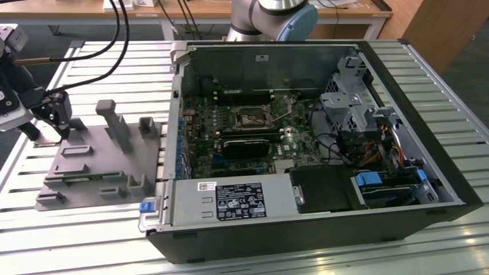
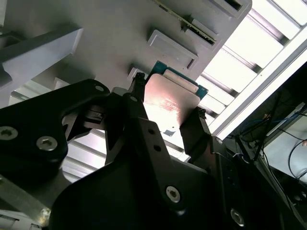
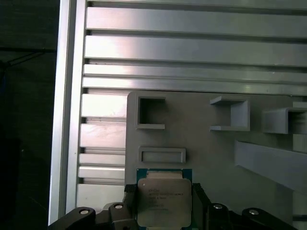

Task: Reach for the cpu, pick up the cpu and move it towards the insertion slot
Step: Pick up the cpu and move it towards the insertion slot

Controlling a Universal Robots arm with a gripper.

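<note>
Claw point(image 1: 50, 132) stood over the grey fixture plate point(image 1: 91, 166), at 9 o'clock in the exterior view, on the slatted aluminium bench point(image 1: 99, 69). The open computer case point(image 1: 306, 229) lay at 3 o'clock from the plate.

Cpu point(image 3: 163, 199) sat between the two dark fingers point(image 3: 130, 201), metal top facing up toward the first wrist camera, with its green rim showing on the far edge. The fingers pressed on two opposite side edges, so the top face and the underside stayed free of the pads. Judged: this edge grip keeps the chip level and its contacts untouched. Claw narrow, closed on the cpu. Could not tell from either wrist view whether the chip had cleared the plate or rested on it.

Insertion slot point(image 1: 250, 118) lay inside the case on the green board, near the middle of the exterior view, roughly 3 o'clock from the claw and well apart from it. Judged: grasp made, transfer toward the slot not yet under way.
</note>
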